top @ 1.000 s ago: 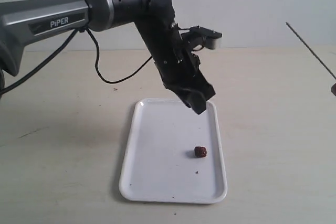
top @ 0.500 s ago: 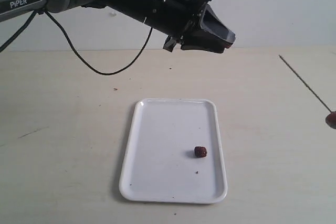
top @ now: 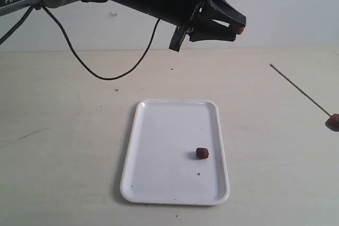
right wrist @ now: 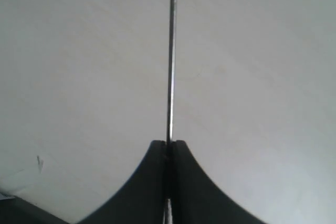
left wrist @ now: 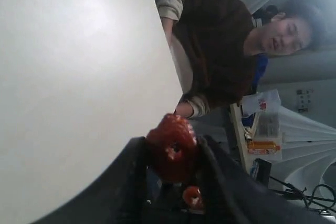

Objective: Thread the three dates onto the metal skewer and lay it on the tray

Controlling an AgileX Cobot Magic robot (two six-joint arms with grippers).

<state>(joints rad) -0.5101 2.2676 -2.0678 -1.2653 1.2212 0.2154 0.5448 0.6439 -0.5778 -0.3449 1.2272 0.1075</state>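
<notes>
My left gripper (top: 237,25) is raised high above the table behind the tray, pointing right, and is shut on a reddish-brown date (top: 240,27). In the left wrist view that date (left wrist: 172,148) sits pinched between the two dark fingers (left wrist: 131,171). A second date (top: 202,153) lies on the white tray (top: 159,130), right of its middle. The thin metal skewer (top: 299,89) slants in from the right edge with its tip pointing up-left, and a third date (top: 332,123) is at its lower end. My right gripper (right wrist: 168,144) is shut on the skewer (right wrist: 171,51); the exterior view does not show this gripper.
The left arm's black cable (top: 100,70) hangs down to the beige table (top: 63,146) behind the tray. In the left wrist view a person (left wrist: 226,51) sits past the table's edge.
My left arm has swung up from just over the tray and now points right with the date in it. The skewer has come further into view from the right, lower than before.
</notes>
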